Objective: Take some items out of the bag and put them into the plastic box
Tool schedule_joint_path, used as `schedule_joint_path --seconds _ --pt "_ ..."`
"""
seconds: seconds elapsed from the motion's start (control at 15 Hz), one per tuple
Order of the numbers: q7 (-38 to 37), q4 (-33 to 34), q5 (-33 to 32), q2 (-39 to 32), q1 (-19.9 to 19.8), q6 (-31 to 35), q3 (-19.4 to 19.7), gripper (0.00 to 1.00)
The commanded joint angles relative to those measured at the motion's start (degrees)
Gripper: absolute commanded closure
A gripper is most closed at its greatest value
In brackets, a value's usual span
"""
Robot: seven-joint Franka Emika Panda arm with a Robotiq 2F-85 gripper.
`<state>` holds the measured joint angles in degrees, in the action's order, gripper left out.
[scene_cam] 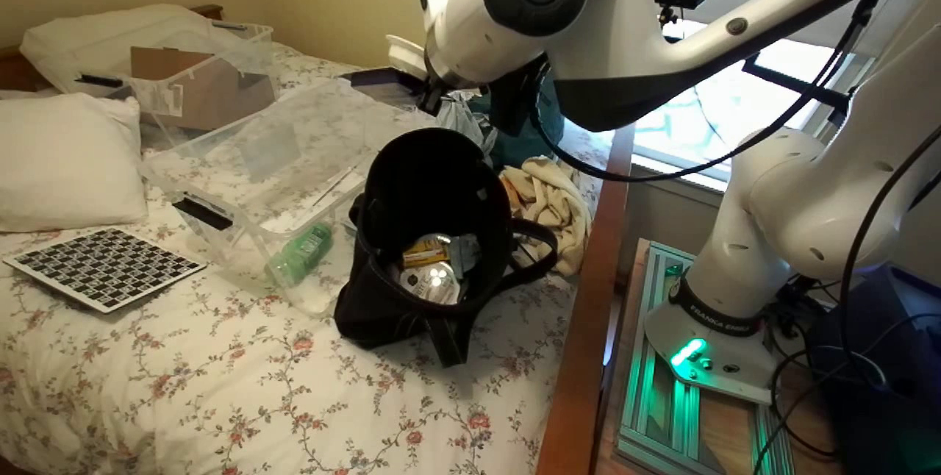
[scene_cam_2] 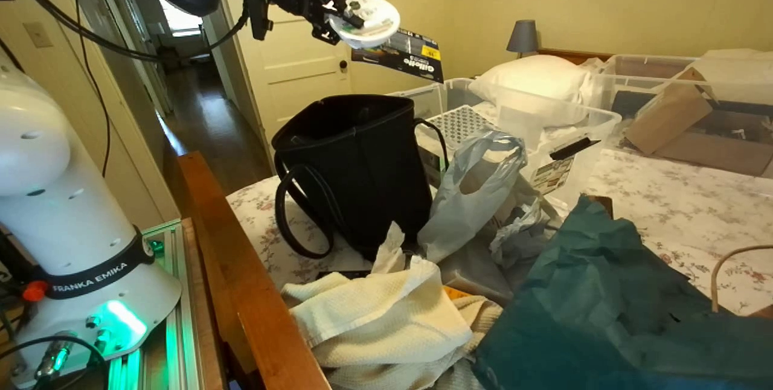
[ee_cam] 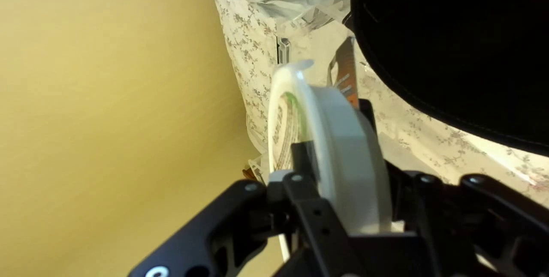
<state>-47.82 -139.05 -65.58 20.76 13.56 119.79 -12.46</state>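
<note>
In an exterior view, we find the bag (scene_cam: 430,192) upright on the bed (scene_cam: 294,401), the box (scene_cam: 235,240) at ten o'clock from it.

In an exterior view, we record the tool (scene_cam_2: 342,24) clamped on a tub (scene_cam_2: 381,9), a pack (scene_cam_2: 401,59) at its four o'clock, the bag at six.

In the wrist view, we note fingers (ee_cam: 303,157) either side of the tub, the bag at two o'clock.

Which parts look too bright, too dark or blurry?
In an exterior view, the window is mostly washed out; in the wrist view, the white round item in the end effector looks blurry, and inside the black bag almost nothing shows.
</note>
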Motion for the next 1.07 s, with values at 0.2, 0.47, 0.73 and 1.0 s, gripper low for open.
schedule_joint_path --seconds 0.2,0.47,0.73,1.0 --pt "0.2 0.1 0.2 -0.2 -0.4 0.1 -0.5 0.68" --pt "1.9 1.8 -0.7 -3.7 -1.3 4.5 1.3 0.92" --pt "4.2 5.3 -2.4 -8.8 -2.8 11.1 2.2 0.92" --pt "4.3 9.9 -6.6 -13.8 -4.2 16.0 2.2 0.92"
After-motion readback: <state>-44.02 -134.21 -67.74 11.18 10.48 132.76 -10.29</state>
